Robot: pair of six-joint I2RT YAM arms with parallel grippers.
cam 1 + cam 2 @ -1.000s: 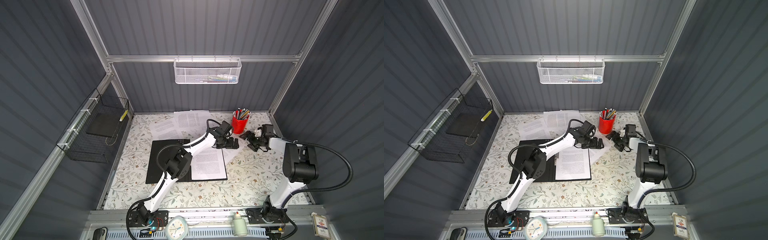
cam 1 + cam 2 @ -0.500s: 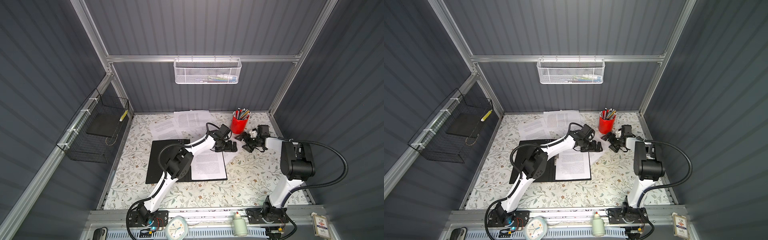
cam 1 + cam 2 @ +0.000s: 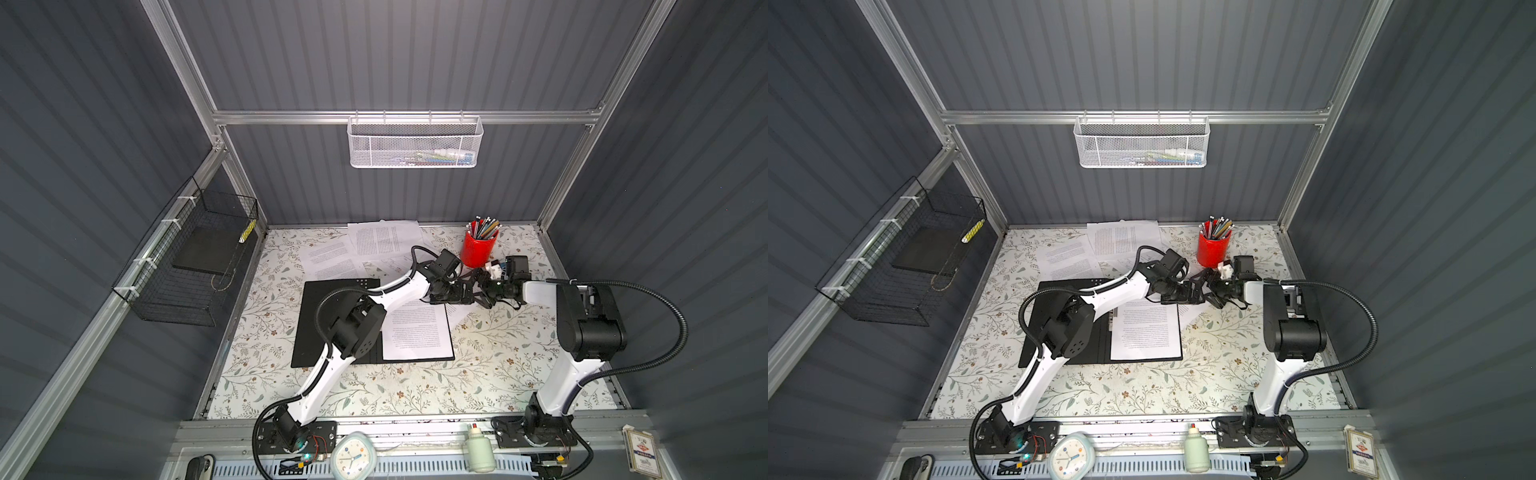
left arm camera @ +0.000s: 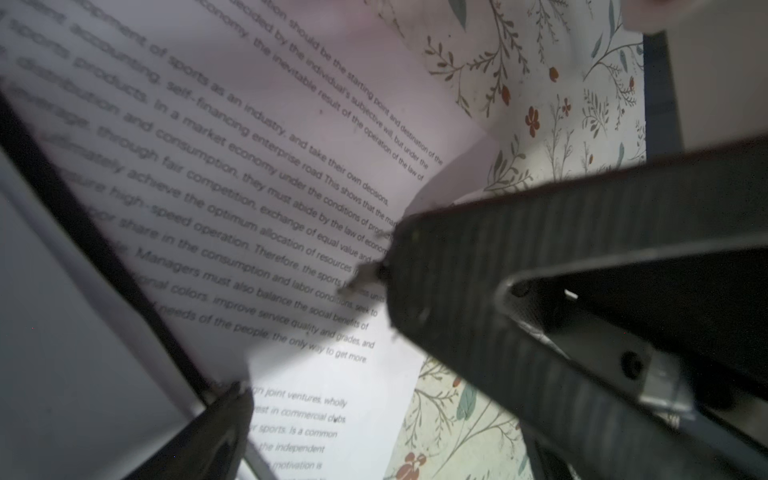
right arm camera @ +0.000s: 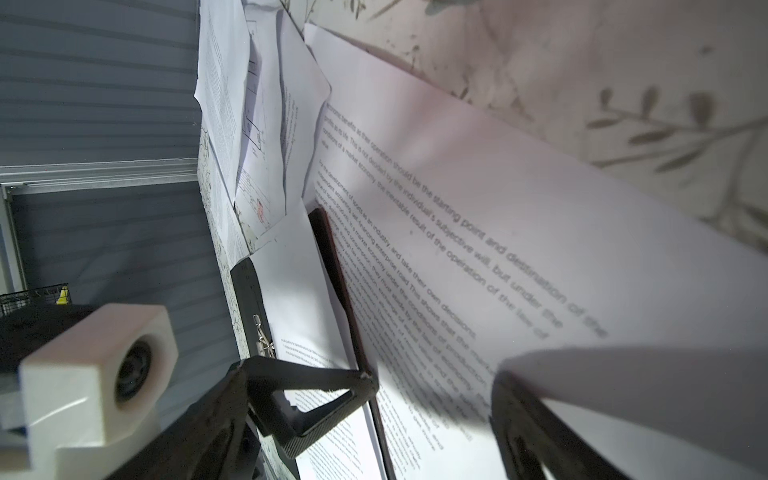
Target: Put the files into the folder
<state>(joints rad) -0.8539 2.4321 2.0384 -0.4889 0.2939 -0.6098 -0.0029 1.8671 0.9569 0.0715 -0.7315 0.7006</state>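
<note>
Since a second ago my right gripper (image 3: 484, 289) has slid in toward the left gripper (image 3: 461, 296), and the two now nearly meet at the far right corner of the folder (image 3: 328, 320). Both sets of jaws stand wide apart, clamped on nothing, low over a printed sheet (image 5: 540, 208) that overlaps that corner. The folder lies open mid-worktop (image 3: 498, 353), with a page (image 3: 415, 336) on its right half. More files (image 3: 382, 241) lie loose by the far edge, near the red pencil cup (image 3: 478, 251).
</note>
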